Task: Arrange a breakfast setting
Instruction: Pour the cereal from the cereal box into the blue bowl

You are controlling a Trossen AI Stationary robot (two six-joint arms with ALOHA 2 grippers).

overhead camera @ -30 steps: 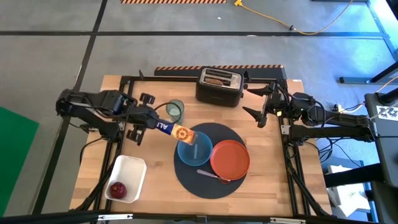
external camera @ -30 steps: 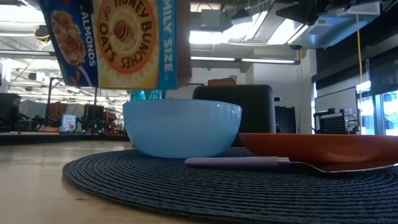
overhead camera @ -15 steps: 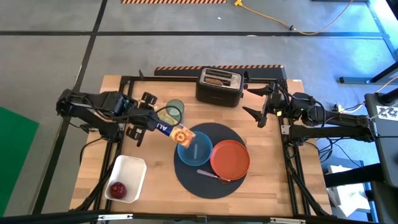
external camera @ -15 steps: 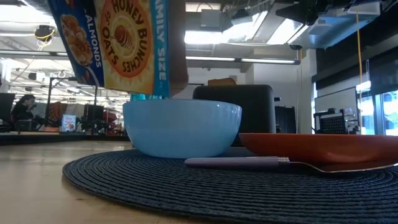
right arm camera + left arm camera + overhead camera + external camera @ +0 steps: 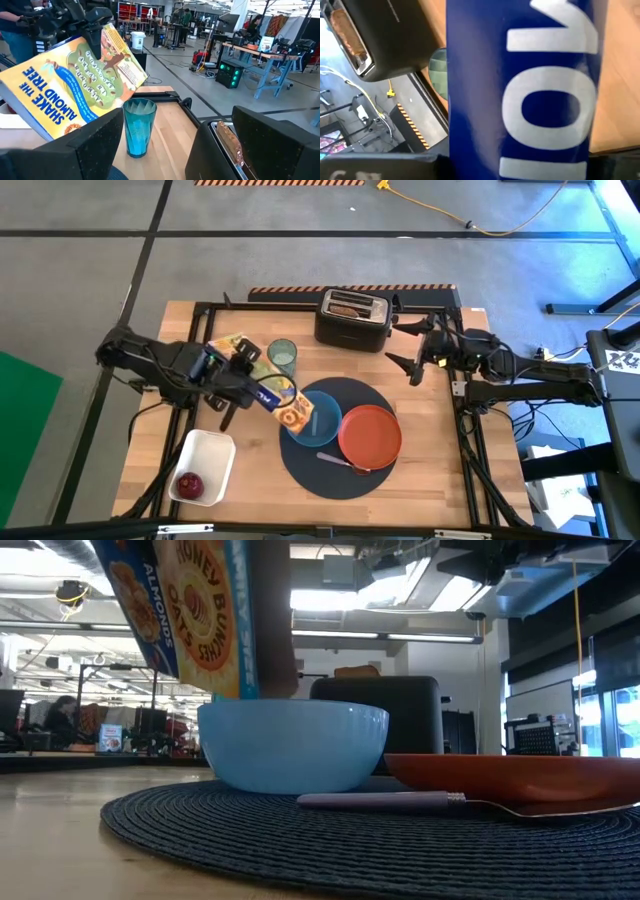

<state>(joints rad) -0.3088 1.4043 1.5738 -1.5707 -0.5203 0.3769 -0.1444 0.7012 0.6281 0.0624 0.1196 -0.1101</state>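
A round dark mat (image 5: 300, 470) bears a blue bowl (image 5: 318, 420), an orange-red plate (image 5: 370, 432) and a metal spoon (image 5: 335, 460). My left gripper (image 5: 243, 377) is shut on a cereal box (image 5: 278, 402) that slants down over the bowl's left rim. In the low view the box (image 5: 200, 615) hangs above the bowl (image 5: 292, 745). A greenish glass (image 5: 283, 357) stands behind the box. A toast slice (image 5: 347, 307) sticks up from the toaster (image 5: 352, 320). The red apple (image 5: 189, 483) lies in a white tub (image 5: 205, 465). My right gripper (image 5: 412, 356) waits open right of the toaster. My left gripper pinches the cereal box across its two broad faces, with the blue narrow side (image 5: 520, 90) turned toward the wrist. It comes from the table's left, slanting down. The box is lifted clear and tilted, its lower end (image 5: 296, 416) over the bowl.
The black toaster stands at the table's far edge, close to my right gripper. The white tub sits at the near left corner. Bare wood shows at the near right and far left of the table (image 5: 440, 470).
My left gripper has rolled its wrist and barely moved otherwise. The cereal box has turned about its length, so its back panel now faces up. Its lower end stays over the bowl's left rim.
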